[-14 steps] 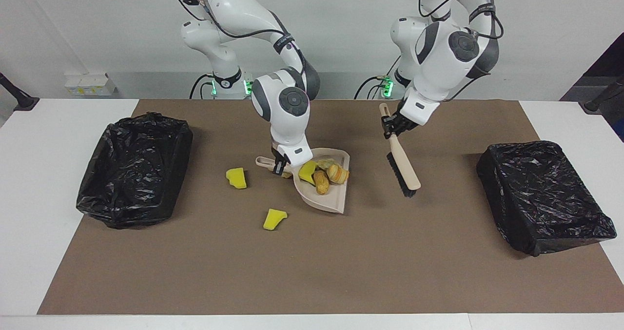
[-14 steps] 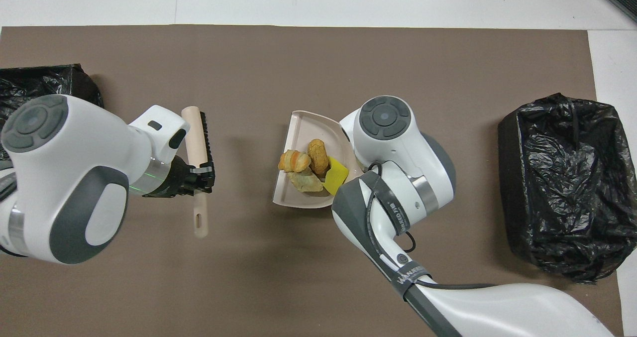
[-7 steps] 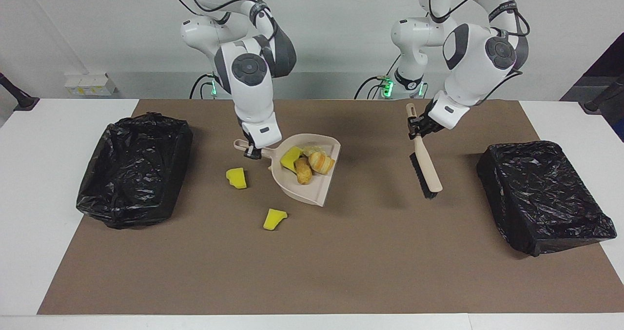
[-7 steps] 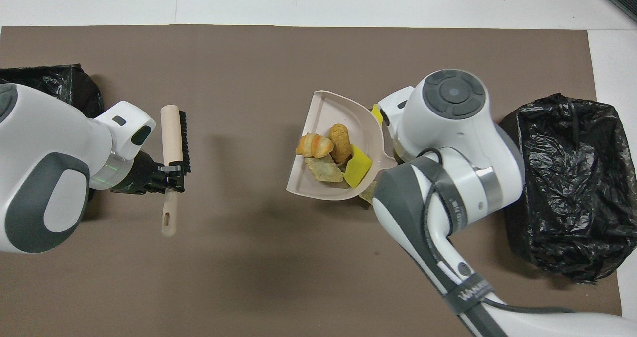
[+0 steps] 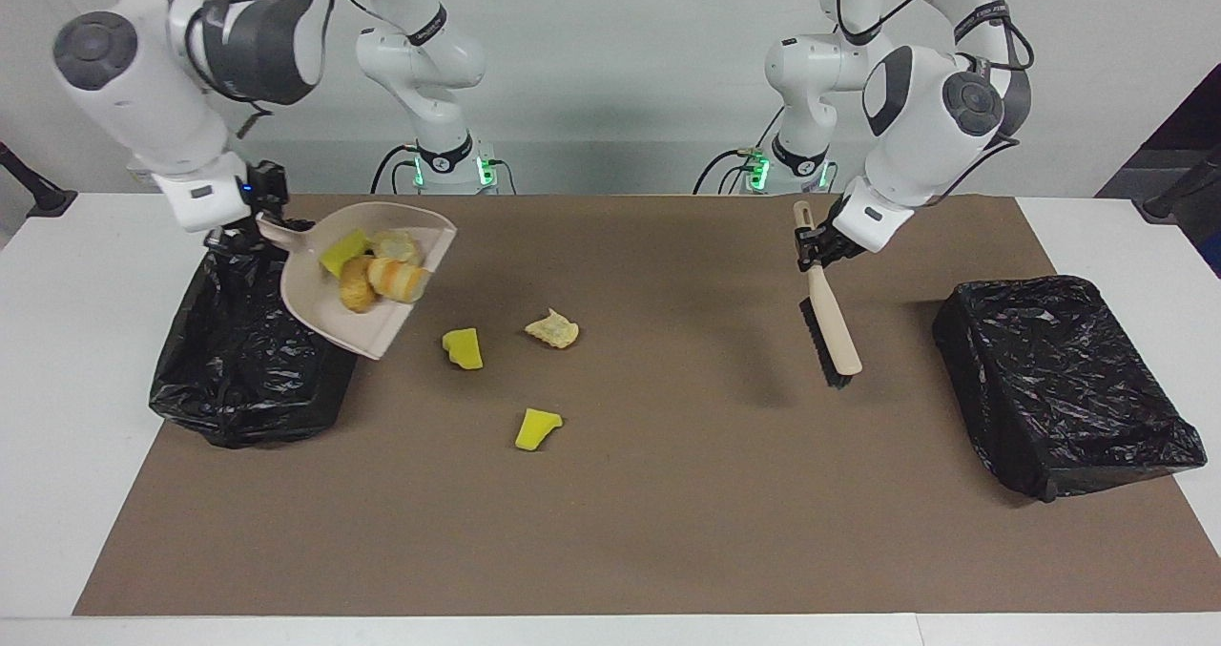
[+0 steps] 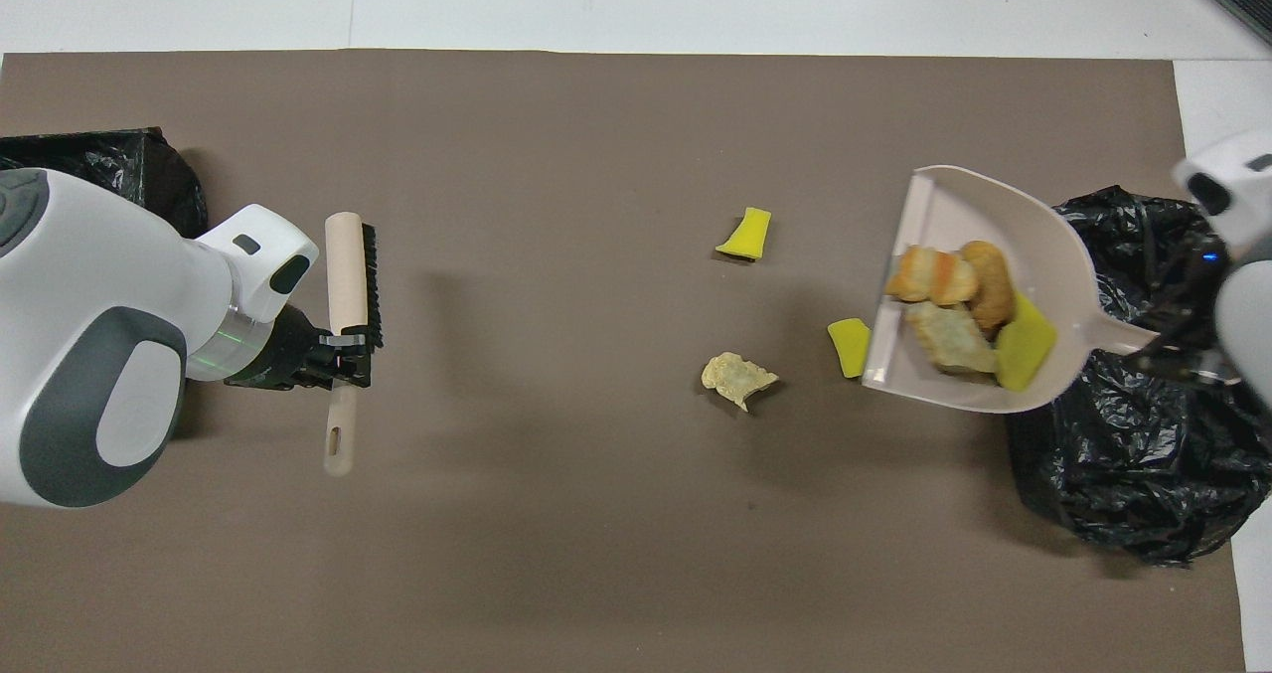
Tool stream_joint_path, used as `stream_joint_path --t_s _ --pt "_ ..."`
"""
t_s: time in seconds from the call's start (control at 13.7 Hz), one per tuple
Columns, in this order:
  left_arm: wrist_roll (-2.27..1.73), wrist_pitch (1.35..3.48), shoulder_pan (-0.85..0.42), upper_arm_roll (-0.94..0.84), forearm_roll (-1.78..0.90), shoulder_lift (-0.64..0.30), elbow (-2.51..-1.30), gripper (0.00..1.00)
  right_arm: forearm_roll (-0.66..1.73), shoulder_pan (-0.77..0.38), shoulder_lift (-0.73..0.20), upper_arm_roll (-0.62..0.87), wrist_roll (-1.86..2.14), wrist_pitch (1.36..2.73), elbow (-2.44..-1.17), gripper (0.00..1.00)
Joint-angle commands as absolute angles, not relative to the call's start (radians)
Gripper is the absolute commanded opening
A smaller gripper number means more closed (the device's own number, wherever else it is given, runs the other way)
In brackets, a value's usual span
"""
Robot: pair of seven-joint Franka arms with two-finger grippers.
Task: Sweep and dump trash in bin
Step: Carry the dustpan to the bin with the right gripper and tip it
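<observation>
My right gripper (image 5: 250, 226) is shut on the handle of the beige dustpan (image 5: 324, 312) and holds it raised and tilted over the edge of the black bin (image 5: 248, 369) at the right arm's end. Several trash scraps (image 5: 372, 269) lie in the pan; they also show in the overhead view (image 6: 954, 305). On the mat lie two yellow wedges (image 5: 464, 348) (image 5: 537, 428) and a beige crumbly piece (image 5: 552, 329). My left gripper (image 5: 811, 245) is shut on the brush (image 5: 828, 331) and holds it above the mat.
A second black-lined bin (image 5: 1059, 379) stands at the left arm's end of the table. The brown mat (image 5: 668, 512) covers most of the white table. The loose scraps lie between the dustpan and the brush.
My right arm has lifted the loaded dustpan and swung it from the middle of the mat to the bin at its end. A beige piece now shows where the pan was. The brush barely moved.
</observation>
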State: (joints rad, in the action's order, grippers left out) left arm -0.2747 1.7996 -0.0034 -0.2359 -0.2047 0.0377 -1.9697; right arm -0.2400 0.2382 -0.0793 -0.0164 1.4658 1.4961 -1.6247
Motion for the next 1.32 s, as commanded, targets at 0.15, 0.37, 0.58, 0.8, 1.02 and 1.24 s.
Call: stream_joint_path --t_s 0.15,0.37,0.58,0.8,1.02,1.24 --pt "-0.27 1.798 -0.017 -0.247 -0.189 0.109 -2.058 0.0 -0.516 0.356 -0.092 0.003 1.609 1.702 -1.64 0.0" --pt "-0.305 1.819 -0.121 -0.255 -0.19 0.169 -2.152 0.0 -0.751 0.28 -0.092 0.006 1.535 1.807 -1.756 0.0" --pt "-0.403 1.923 -0.253 -0.255 -0.199 0.198 -2.259 0.0 -0.922 0.255 -0.103 0.008 1.491 1.841 -1.825 0.0" --pt "-0.446 2.081 -0.377 -0.255 -0.25 0.202 -2.383 0.0 -0.962 0.203 -0.095 0.006 1.491 1.841 -1.867 0.0" --pt "-0.566 2.207 -0.477 -0.256 -0.261 0.215 -2.479 0.0 -1.035 0.178 -0.095 0.008 1.483 1.794 -1.862 0.0" --pt "-0.653 2.331 -0.555 -0.255 -0.279 0.227 -2.559 0.0 -1.084 0.109 -0.065 0.008 1.529 1.675 -1.806 0.0"
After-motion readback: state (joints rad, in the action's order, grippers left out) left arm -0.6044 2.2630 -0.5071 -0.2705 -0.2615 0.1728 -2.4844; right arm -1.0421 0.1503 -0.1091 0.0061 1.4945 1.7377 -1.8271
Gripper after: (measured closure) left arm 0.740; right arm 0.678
